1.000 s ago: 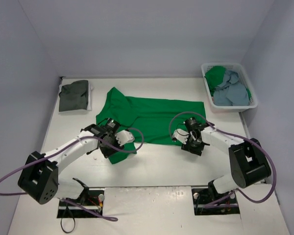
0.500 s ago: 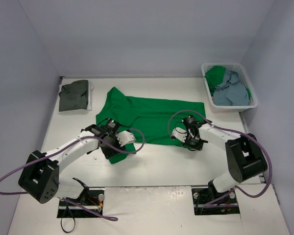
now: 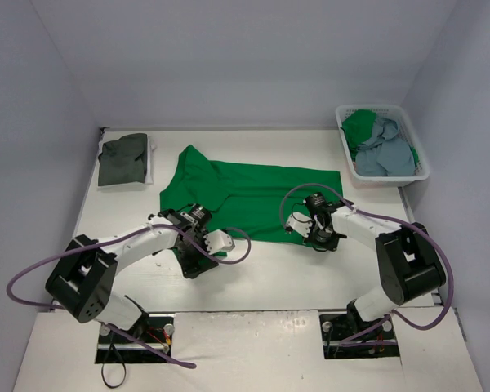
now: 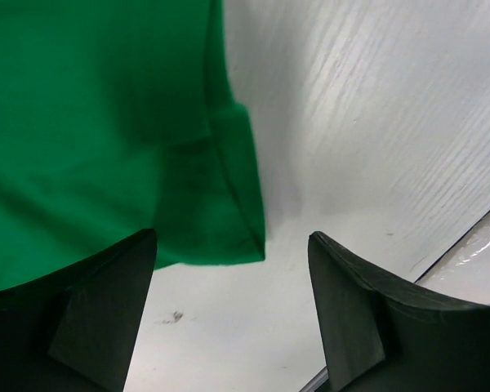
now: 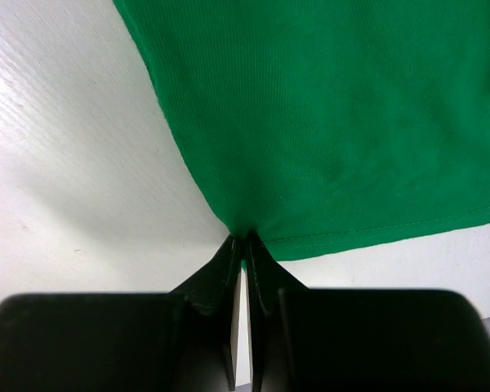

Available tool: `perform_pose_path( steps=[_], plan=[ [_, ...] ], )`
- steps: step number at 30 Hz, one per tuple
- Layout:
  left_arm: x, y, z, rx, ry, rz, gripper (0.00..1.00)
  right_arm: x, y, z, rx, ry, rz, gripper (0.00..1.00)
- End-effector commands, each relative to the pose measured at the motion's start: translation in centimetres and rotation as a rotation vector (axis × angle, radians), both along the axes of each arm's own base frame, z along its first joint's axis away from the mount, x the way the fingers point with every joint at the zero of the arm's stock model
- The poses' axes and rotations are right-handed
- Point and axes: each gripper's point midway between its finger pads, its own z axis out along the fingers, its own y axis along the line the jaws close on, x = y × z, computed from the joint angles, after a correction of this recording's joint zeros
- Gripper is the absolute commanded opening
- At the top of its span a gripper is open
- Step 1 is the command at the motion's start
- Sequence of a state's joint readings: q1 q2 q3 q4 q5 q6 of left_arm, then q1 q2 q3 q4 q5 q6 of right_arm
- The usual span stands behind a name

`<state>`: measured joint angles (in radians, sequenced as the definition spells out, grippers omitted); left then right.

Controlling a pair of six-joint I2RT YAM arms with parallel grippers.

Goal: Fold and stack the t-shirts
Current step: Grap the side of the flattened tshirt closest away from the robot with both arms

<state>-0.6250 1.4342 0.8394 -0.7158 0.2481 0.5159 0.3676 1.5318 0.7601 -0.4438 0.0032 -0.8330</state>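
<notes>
A bright green shirt (image 3: pixel 253 192) lies spread flat across the white bench (image 3: pixel 269 269). The right pincer (image 5: pixel 243 242) is clamped on the shirt's near hem, toward its right corner — the cloth puckers at the tips. The left pincer (image 4: pixel 231 245) stands wide apart, low over the shirt's near-left corner, gripping nothing. At far left sits a folded dark grey shirt (image 3: pixel 121 159); at far right, a white basket (image 3: pixel 388 179) holds a blue-grey shirt (image 3: pixel 385 155) and more green cloth (image 3: pixel 359 126).
</notes>
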Motion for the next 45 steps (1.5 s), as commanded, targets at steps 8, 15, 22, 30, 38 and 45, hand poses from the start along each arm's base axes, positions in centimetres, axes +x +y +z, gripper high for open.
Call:
perform_pose_path(
  steps=[8, 15, 22, 30, 38, 45],
  plan=[
    [1.0, -2.2, -2.3, 0.01, -0.025, -0.033, 0.69, -0.1, 1.1, -0.5, 0.056, 0.011, -0.011, 0.0],
    [1.7, -1.1, -3.8, 0.079, -0.064, -0.01, 0.46, -0.6, 1.0, -0.7, 0.055, 0.021, -0.009, 0.0],
    [2.8, -0.9, -2.4, 0.086, -0.126, 0.013, 0.59, -0.4, 1.1, -0.6, 0.058, 0.017, -0.007, 0.0],
    [1.9, -1.1, -3.9, 0.094, -0.052, 0.01, 0.32, -0.4, 1.1, -0.4, 0.062, 0.014, -0.005, 0.0],
    [1.9, -1.3, -3.1, 0.099, -0.054, -0.006, 0.0, -0.5, 1.0, -0.1, 0.065, -0.001, 0.003, 0.0],
    [3.4, -0.9, 1.8, 0.083, -0.168, -0.022, 0.0, 0.4, 1.5, 1.3, 0.091, -0.056, 0.008, 0.0]
  ],
)
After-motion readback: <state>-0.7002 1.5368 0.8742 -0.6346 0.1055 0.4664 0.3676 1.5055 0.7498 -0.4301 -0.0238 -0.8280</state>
